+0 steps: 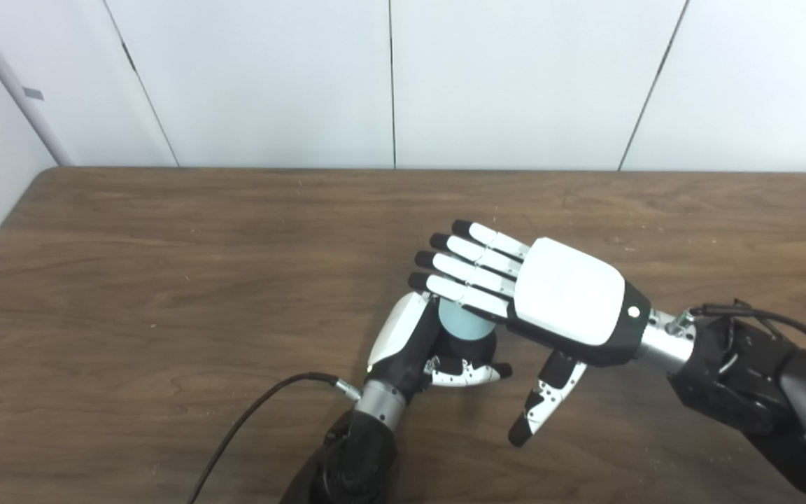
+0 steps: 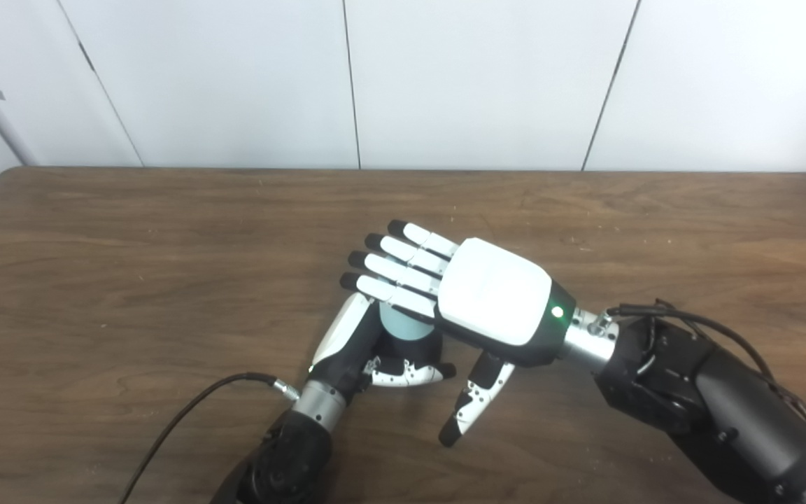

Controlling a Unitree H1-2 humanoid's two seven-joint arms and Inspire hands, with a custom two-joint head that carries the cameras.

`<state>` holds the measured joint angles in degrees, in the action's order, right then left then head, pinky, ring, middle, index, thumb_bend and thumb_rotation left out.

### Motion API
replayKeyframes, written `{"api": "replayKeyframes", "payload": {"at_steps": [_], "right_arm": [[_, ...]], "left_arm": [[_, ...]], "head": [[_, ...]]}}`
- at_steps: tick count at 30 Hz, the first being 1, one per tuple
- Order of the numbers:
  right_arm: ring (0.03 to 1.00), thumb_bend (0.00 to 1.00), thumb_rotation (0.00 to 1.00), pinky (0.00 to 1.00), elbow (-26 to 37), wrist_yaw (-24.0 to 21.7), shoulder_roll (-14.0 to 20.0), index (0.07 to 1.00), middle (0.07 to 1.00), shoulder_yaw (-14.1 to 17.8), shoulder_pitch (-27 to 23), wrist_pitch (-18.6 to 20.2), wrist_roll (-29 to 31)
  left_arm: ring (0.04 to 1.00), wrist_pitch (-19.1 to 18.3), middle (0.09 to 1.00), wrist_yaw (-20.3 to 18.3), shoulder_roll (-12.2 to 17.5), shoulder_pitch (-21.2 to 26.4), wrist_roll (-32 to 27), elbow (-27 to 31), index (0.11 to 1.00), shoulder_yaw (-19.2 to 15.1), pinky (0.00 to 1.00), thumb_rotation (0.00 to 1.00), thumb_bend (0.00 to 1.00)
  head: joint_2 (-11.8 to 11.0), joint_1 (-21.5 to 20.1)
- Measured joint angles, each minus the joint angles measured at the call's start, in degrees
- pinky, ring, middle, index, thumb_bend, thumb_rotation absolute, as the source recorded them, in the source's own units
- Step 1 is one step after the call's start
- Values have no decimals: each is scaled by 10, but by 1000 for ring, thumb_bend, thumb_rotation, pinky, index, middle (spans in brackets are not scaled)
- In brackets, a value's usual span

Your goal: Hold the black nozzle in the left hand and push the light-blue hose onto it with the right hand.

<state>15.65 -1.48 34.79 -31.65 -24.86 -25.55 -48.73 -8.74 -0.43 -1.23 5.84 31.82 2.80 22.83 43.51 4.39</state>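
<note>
In the left eye view, lower centre, the left hand is wrapped around the black nozzle, partly visible below the light-blue hose, while in the right eye view the right hand lies flat above it, fingers straight, empty.

A brown wooden table stands against a white panelled wall.

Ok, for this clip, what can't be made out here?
- Black nozzle: only part shows in either view; left hand wraps it.
- Light-blue hose: only a rounded bit shows; right hand fingers lie across it.
- Whether hose and nozzle are joined: hidden by both hands.
- Right palm contact: underside unseen.
</note>
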Motion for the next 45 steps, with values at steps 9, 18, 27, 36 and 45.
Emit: {"api": "replayKeyframes", "payload": {"at_steps": [9,18,27,36,45], "right_arm": [[1000,897,794,1000,-7,32,0,1000,1000,-3,4,-1,-15],[1000,887,795,1000,-8,63,-4,1000,1000,6,10,-4,-22],[1000,913,843,1000,-27,138,-25,1000,1000,28,10,-6,-70],[1000,927,847,1000,-27,170,-43,1000,1000,70,11,-6,-94],[1000,977,859,1000,-27,171,-62,1000,1000,103,15,-6,-75]], "left_arm": [[826,3,783,3,0,0,-2,-2,490,-1,1000,68,512],[813,10,783,3,1,-1,-8,-3,491,-3,1000,67,511],[867,14,792,-9,5,2,-18,-4,490,-6,1000,70,511],[850,19,802,-4,5,-1,-13,-4,488,-6,1000,71,512],[821,32,783,-5,6,0,-24,-7,487,-9,1000,70,512]], "head": [[-1,0],[-1,0],[0,0],[0,1],[-1,3]]}}
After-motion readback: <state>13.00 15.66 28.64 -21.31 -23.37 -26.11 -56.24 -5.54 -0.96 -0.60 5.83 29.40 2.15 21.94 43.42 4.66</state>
